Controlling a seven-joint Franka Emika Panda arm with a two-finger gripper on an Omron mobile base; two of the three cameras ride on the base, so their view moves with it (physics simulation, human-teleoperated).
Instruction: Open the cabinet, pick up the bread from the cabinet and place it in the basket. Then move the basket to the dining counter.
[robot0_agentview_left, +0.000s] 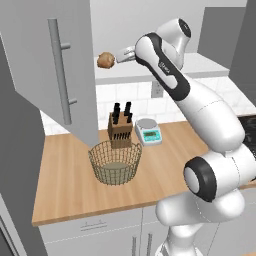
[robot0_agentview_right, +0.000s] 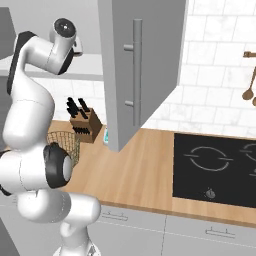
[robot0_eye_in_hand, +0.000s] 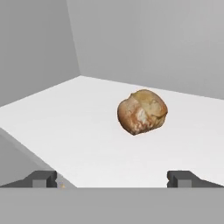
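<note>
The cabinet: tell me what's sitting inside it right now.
Inside the cabinet, the bread sits alone on the pale shelf, with the open gripper facing it. The open door hides the cabinet's left part in the left base view.

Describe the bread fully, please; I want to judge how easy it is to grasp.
The bread is a small, rounded, lumpy roll, golden-brown with paler patches on its crust. It sits alone on the pale shelf of the open cabinet, touching nothing but the shelf under it. The gripper is open and faces it from the shelf's front edge, apart from it. The basket waits below on the wood counter.
</note>
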